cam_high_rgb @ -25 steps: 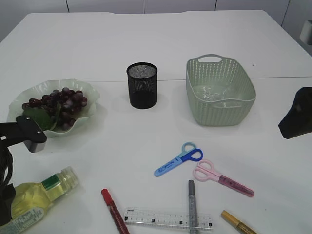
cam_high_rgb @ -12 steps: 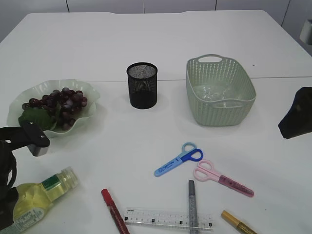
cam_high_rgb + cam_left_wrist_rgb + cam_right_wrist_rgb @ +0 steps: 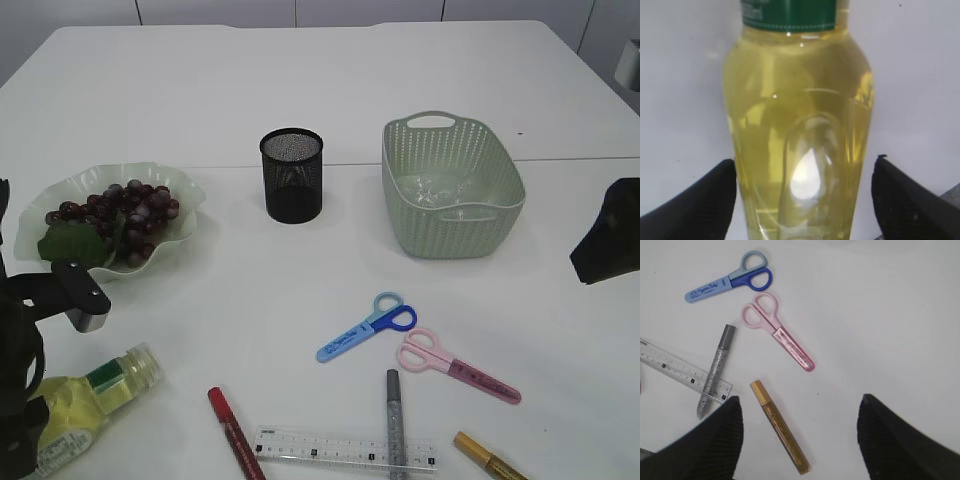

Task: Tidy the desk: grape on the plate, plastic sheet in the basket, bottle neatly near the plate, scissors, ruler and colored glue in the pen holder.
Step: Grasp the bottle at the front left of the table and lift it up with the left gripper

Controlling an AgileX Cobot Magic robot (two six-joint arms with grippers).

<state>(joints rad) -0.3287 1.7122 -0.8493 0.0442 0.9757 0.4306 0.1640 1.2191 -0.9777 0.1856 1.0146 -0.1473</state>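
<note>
You have a white surface [image 3: 300, 70] before you. On it sit the plate [image 3: 180, 190], the pen holder [image 3: 292, 175] and the basket [image 3: 450, 185]. Nearer, the bottle [image 3: 85, 395] lies flat, with blue scissors [image 3: 365, 327], pink scissors [image 3: 455, 365], a ruler [image 3: 330, 448], and red [image 3: 235, 433], silver [image 3: 394, 415] and gold glue [image 3: 487, 458].

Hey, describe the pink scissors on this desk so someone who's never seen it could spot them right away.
Start at the green basket toward the back right of the white table, then look toward the near edge below it. Two pairs of scissors lie there side by side; the pink scissors are the right-hand pair, nearer the front. The blue scissors beside them are the only similar thing, so colour settles it.
</note>
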